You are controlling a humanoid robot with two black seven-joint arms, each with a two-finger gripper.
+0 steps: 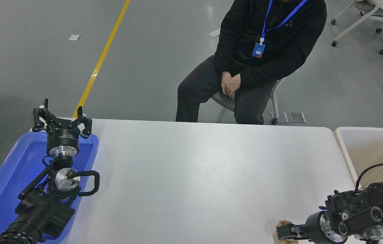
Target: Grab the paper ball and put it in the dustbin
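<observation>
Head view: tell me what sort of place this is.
Probably a lab or workshop floor: a grey floor with a yellow line, a white table, and a seated person wearing a lanyard badge.

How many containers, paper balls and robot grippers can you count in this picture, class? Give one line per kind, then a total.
Containers: 2, blue tray and dustbin
Paper balls: 1, paper ball
Grippers: 2, left gripper and right gripper
Total: 5
</observation>
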